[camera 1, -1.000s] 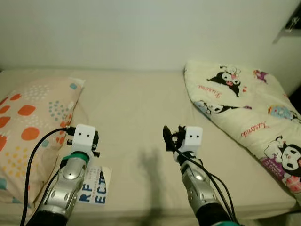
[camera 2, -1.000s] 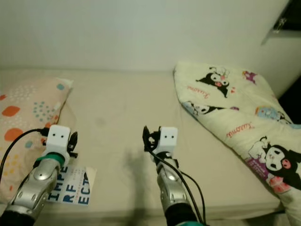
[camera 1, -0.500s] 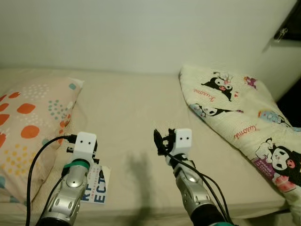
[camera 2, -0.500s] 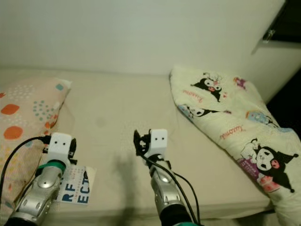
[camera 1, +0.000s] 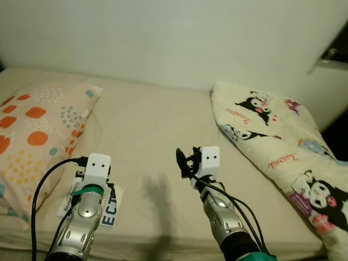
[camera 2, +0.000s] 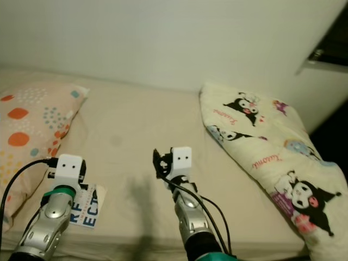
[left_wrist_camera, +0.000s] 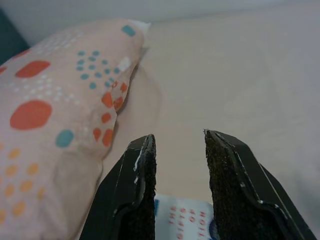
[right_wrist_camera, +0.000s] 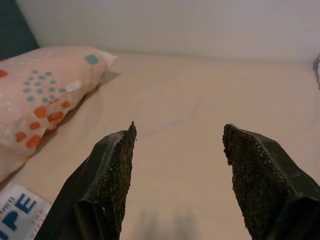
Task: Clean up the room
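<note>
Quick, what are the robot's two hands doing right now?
Left gripper: open, holding nothing, above the printed card.
Right gripper: open, holding nothing, over the bed.

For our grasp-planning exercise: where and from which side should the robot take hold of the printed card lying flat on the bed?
Grip the printed card at its free right edge, coming in low from the right. It lies flat on the bed beside the pillow, partly under the left claw, so only an edge offers a pinch.
</note>
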Robot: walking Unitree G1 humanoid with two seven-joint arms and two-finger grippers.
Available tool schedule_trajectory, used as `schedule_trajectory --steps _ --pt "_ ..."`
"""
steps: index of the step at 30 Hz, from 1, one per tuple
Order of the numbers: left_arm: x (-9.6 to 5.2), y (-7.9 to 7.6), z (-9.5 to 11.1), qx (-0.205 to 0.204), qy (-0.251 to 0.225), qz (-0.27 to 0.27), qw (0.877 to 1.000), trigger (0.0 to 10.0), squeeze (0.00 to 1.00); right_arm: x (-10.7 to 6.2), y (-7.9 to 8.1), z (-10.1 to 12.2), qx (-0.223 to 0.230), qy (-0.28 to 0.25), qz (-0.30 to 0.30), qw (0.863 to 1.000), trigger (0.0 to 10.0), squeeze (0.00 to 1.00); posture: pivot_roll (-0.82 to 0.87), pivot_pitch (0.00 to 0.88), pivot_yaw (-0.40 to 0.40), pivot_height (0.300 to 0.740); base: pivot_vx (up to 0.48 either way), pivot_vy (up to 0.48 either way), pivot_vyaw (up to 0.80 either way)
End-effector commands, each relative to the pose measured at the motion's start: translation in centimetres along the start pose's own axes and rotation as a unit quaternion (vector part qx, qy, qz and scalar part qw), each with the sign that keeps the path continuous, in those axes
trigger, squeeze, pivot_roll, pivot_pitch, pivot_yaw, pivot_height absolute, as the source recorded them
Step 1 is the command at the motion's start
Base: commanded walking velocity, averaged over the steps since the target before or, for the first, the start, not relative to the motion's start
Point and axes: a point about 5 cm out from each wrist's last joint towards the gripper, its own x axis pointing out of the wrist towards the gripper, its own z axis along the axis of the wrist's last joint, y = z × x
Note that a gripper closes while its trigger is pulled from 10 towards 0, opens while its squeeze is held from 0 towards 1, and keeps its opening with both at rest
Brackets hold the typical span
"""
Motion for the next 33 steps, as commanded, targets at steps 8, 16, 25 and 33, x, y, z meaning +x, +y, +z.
schedule_trajectory --steps 8,16,25,33 --pt "0.00 -0.54 -0.15 0.007 0.002 -0.007 1.000 10.0 0.00 -0.29 -0.61 -0.69 -0.003 0.018 -0.006 1.000 10.0 0.00 0.14 0.000 -0.101 0.740 0.000 -0.435 0.00" --pt "0.00 -0.39 -0.23 0.008 0.002 -0.005 1.000 10.0 0.00 -0.31 -0.44 -0.78 -0.003 0.019 -0.003 1.000 10.0 0.00 0.14 0.000 -0.101 0.740 0.000 -0.434 0.00" --pt "0.09 -0.36 -0.25 0.008 0.002 -0.003 1.000 10.0 0.00 -0.34 -0.41 -0.90 -0.005 0.022 0.001 1.000 10.0 0.00 0.14 0.000 -0.104 0.740 0.000 -0.428 0.00" --pt "0.17 -0.31 -0.24 0.008 0.002 -0.001 1.000 10.0 0.00 -0.29 -0.36 -0.88 -0.007 0.022 0.004 1.000 10.0 0.00 0.15 0.000 -0.106 0.740 0.000 -0.423 0.00"
